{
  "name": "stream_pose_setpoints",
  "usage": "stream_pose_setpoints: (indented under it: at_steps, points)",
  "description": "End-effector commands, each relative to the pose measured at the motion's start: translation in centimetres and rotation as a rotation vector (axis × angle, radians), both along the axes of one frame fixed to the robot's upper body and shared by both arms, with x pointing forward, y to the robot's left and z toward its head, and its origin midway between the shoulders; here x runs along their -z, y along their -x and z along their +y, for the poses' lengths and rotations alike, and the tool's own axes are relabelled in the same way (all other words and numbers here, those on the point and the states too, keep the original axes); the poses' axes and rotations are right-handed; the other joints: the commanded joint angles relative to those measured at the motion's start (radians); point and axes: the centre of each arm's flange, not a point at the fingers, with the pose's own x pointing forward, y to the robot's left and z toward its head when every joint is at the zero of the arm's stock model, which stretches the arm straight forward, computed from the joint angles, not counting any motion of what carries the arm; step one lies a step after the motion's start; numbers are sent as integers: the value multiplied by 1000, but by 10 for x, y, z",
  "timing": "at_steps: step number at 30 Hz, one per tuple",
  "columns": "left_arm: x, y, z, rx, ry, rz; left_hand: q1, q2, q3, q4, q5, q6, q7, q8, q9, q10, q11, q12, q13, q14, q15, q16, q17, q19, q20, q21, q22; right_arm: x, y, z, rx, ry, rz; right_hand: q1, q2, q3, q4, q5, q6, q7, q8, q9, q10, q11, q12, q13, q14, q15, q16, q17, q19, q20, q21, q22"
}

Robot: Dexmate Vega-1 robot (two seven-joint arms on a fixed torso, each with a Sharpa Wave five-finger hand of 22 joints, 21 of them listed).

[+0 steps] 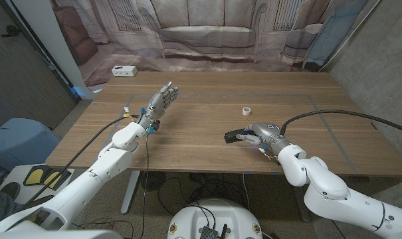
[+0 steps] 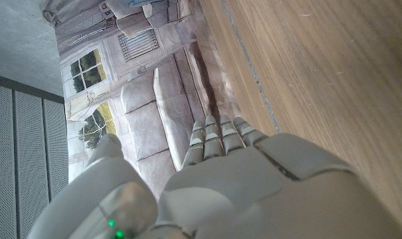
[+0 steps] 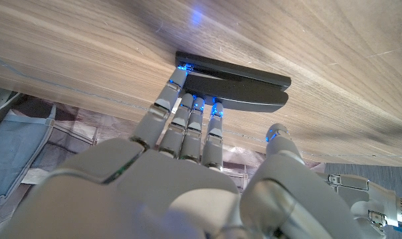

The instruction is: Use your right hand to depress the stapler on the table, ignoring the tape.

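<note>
The black stapler (image 1: 232, 137) lies on the wooden table (image 1: 187, 143), near its front edge and right of the middle. My right hand (image 1: 262, 135) reaches to it from the right with straight fingers laid on its top. In the right wrist view the fingertips (image 3: 187, 101) touch the stapler (image 3: 244, 83) along its upper arm, while the thumb (image 3: 278, 136) stays off to the side. I cannot tell whether the stapler's arm is pushed down. A small white tape roll (image 1: 246, 111) sits just behind the stapler. My left hand (image 1: 159, 103) is raised over the table's left half, fingers apart, holding nothing.
A white box (image 1: 123, 70) sits on the table's far left corner. A printed sofa backdrop (image 1: 207, 30) hangs behind the table. A blue chair (image 1: 14, 141) stands at the left. Cables run along both forearms.
</note>
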Motion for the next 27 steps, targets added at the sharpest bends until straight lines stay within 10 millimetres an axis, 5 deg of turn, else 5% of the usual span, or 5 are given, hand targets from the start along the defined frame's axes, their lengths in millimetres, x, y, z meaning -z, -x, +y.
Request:
stream_pose_setpoints:
  at_steps: [1,27]
  points:
    - [-2,0,-4,8,-3,-5,-4,4,1,-5,0,6,3,2,4,6,0,-3,0,3,-1,2,5,0,5,4,6,-3,4,-1,-2,2,-28,4,3,11,-1,2,4,-4,-6,2,7,-4,0,5,9,-3,-2,2,10,1,-5,4]
    - [-1,3,-9,9,-7,-8,-6,4,1,-8,0,6,4,2,4,7,1,-3,0,4,-1,2,5,0,4,4,6,-9,11,-7,-2,-12,-64,5,4,14,-1,2,5,-6,-12,2,8,-9,-5,5,8,-2,-4,6,12,0,-9,4]
